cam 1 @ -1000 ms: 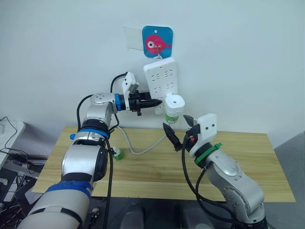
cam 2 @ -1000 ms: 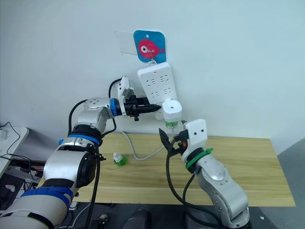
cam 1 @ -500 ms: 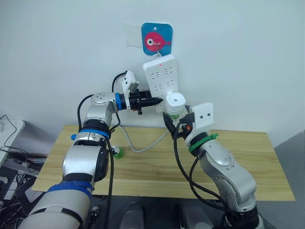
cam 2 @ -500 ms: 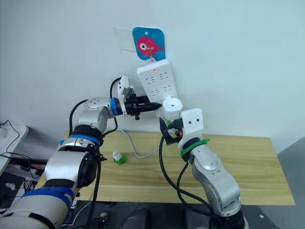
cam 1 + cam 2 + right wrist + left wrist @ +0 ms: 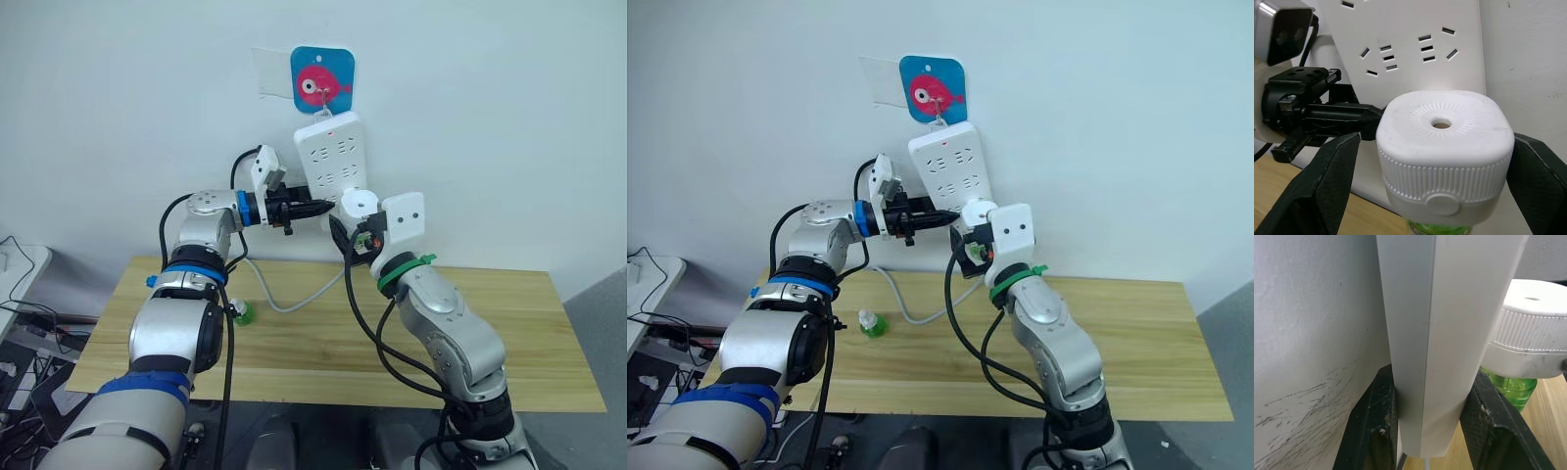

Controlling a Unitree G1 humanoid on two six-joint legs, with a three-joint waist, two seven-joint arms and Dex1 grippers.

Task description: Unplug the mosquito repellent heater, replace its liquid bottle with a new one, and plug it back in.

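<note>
Mosquito repellent heater (image 5: 1444, 134) between wide-spread right claw (image 5: 1430, 161) fingers — left claw (image 5: 1425, 426) clamping power strip (image 5: 1444, 323).

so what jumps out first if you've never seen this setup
The white power strip hanging on the wall under a blue fish hook, pinched at its edge by the left gripper. At its lower end, the right gripper straddles the plugged-in mosquito repellent heater.

— Supporting surface?
— Light wooden table (image 5: 509, 333) against the wall.
— Items lying directly on it?
— One small green bottle (image 5: 242, 313) near its left side; a white cable (image 5: 284, 304) trails across the top beside it.
</note>
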